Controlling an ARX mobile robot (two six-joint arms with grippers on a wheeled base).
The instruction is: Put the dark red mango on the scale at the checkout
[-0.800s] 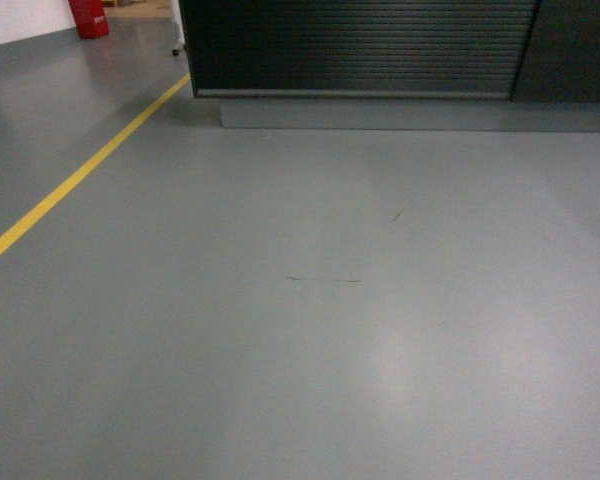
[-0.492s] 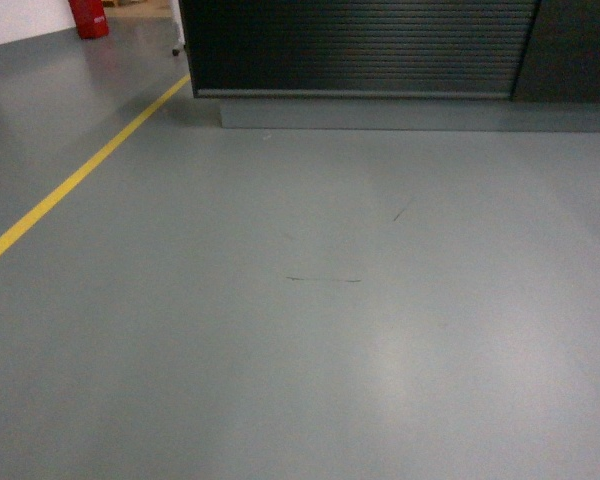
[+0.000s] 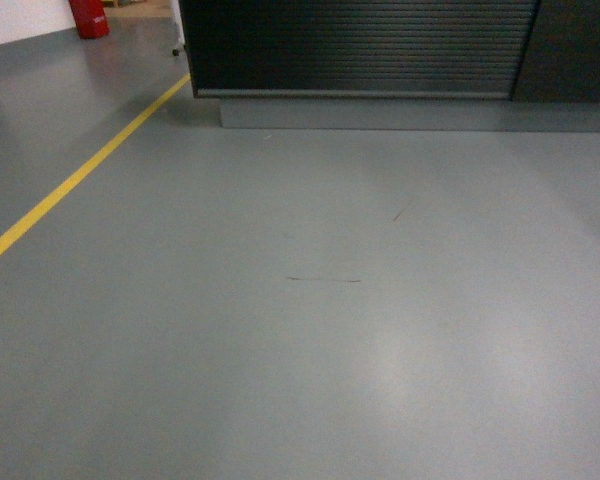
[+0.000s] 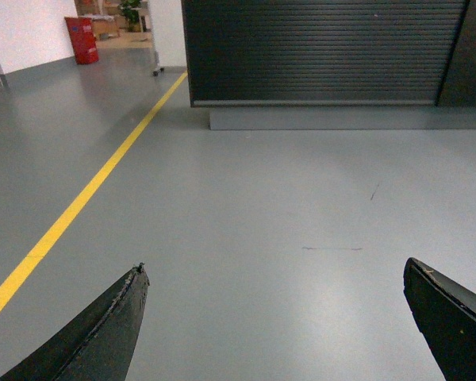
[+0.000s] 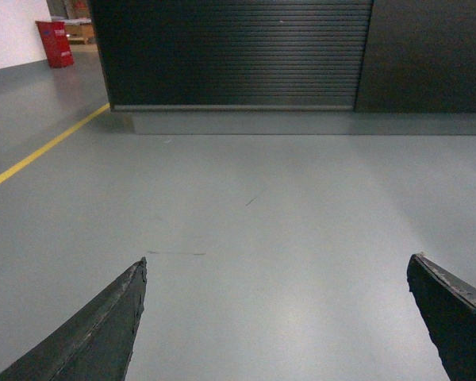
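Note:
The checkout (image 3: 360,45) shows as a dark counter with a horizontally ribbed front panel at the top of the head view, and its front also fills the top of the left wrist view (image 4: 317,48) and the right wrist view (image 5: 230,51). Its top is out of view. The mango and the scale are out of view. My left gripper (image 4: 274,266) is open over bare grey floor, nothing between its black fingers. My right gripper (image 5: 276,260) is open too, and empty. Neither gripper appears in the head view.
A yellow floor line (image 3: 80,175) runs diagonally on the left. A red object (image 3: 88,16) stands far back left by a white wall. A grey plinth (image 3: 410,112) runs along the counter's base. Grey floor (image 3: 320,330) lies between me and the counter.

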